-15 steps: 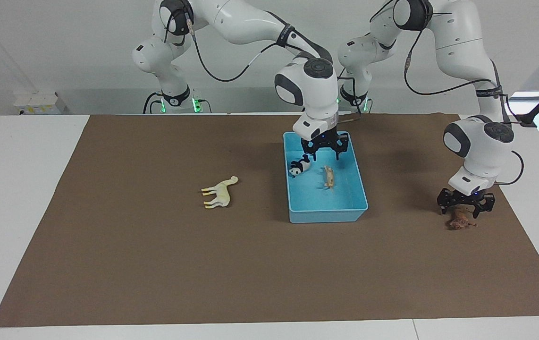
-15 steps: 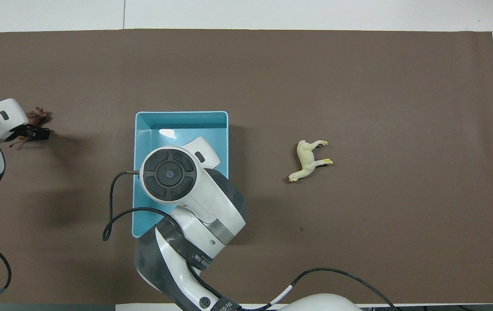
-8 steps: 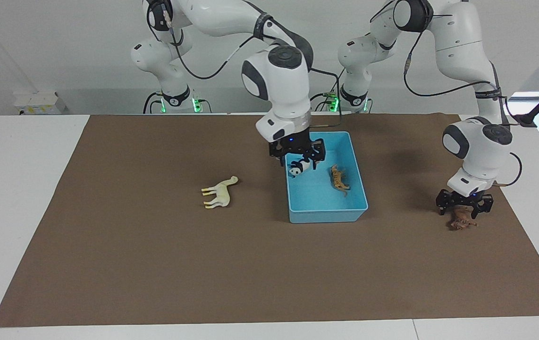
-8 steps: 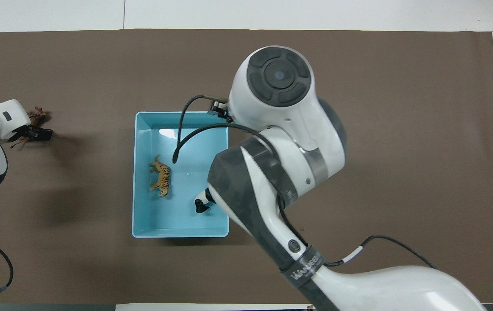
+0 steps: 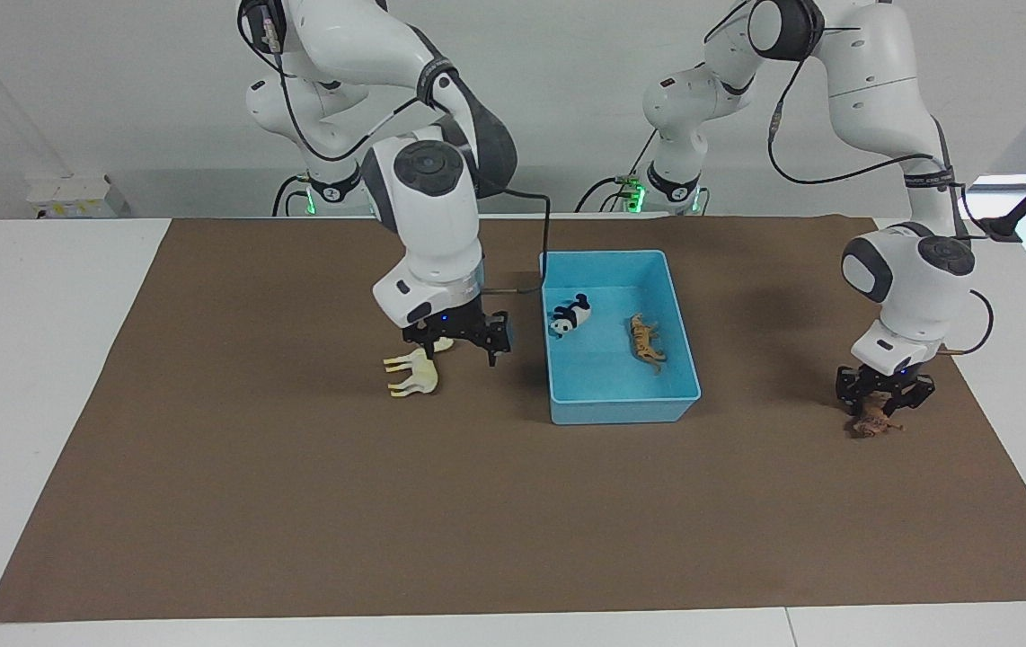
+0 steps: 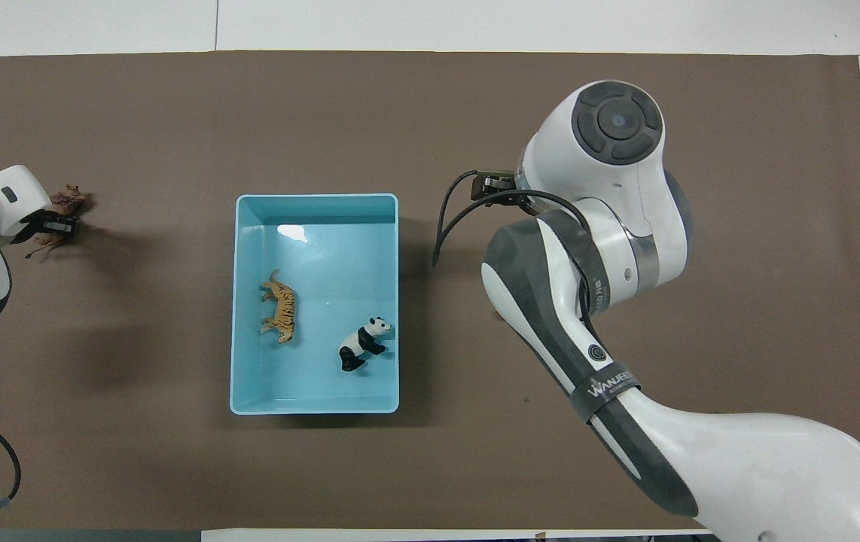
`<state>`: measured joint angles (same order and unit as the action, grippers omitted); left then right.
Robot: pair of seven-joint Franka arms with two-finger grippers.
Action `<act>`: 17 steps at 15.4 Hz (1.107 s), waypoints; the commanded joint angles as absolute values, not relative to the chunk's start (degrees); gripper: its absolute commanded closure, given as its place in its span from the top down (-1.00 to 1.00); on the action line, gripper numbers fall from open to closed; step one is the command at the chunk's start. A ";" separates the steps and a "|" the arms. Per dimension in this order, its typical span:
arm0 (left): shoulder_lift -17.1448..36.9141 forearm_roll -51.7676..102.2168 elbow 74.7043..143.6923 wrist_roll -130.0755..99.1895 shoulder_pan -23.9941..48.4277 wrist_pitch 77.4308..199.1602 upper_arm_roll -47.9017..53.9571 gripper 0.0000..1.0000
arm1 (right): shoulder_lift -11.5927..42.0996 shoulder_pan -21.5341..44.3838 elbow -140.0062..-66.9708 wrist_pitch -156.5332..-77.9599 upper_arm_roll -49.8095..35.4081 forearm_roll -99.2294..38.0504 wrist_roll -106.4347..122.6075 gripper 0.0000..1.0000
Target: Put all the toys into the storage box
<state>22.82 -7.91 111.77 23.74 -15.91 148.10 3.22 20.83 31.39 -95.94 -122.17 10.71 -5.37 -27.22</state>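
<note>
Clock calls below are read on the facing view, 12 toward the robots.

- Brown mat (image 5: 297, 503): all the action is on it.
- Storage box (image 5: 607, 409): light blue tray, mid-mat. You're half done, two toys in and two out.
- Right gripper (image 5: 456, 346): over the mat at 9 o'clock of the box. Its fingers are spread wide with nothing between them, hanging high above the mat, past the camel's hind end.
- Left gripper (image 5: 883, 400): at 3 o'clock of the box, well apart from it. It is down low and pinched onto the reddish-brown shaggy animal. It looks like a grip to me, but the toy isn't off the mat yet.
- Cream camel (image 5: 412, 373): on the mat toward the right arm's end. From overhead the arm hides it.
- Panda (image 6: 361, 345): in the box at about 10 o'clock of its middle, close to the wall.
- Tiger (image 6: 279, 307): in the box at about 4 o'clock of its middle, apart from the panda.
- Shaggy animal (image 5: 874, 422): on the mat under the left fingers.

Step in hand: both arms are picking at once, with the left one ahead.

Next, lift the left straight up, carry toward 9 o'clock, clear the box rim, then release over the box's bare floor (don't drop it on the tiger). Lower the right around the camel's body, not its legs or neck, before you close.
</note>
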 commanded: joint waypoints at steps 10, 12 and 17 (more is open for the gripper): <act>11.43 -2.48 99.84 -22.01 9.64 103.37 3.69 -1.00 | 15.37 31.55 -119.44 -142.45 9.93 -4.75 -21.71 1.00; 10.55 0.43 101.85 -28.97 14.65 103.36 3.69 -1.00 | 16.78 31.64 -119.79 -144.83 9.93 -4.75 -20.92 1.00; 8.53 3.77 106.00 -39.81 23.46 106.52 3.69 -0.19 | 16.88 31.38 -120.32 -145.28 9.93 -4.75 -19.08 0.91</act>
